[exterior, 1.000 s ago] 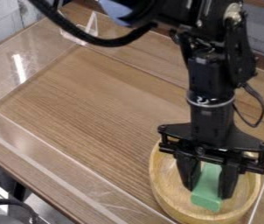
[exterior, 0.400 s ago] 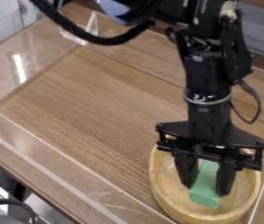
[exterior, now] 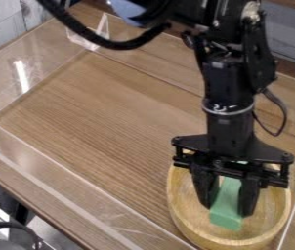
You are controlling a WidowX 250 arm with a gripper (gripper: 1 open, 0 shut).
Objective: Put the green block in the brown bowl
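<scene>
Here's the wooden surface (exterior: 98,122), stretching right across the view; the black robot arm (exterior: 226,83) comes down over its near right part, hiding the boards behind it; a dark cable (exterior: 124,44) arches across the top left; below the arm sits the brown bowl (exterior: 187,217), its far rim blocked from sight by the gripper (exterior: 229,190); that gripper is closed down on the green block (exterior: 225,217), fingers on either side of it; and the block, smallest of the lot, is at the bowl, its lower end showing over the inside; whether it touches the bottom, I can't tell.
</scene>
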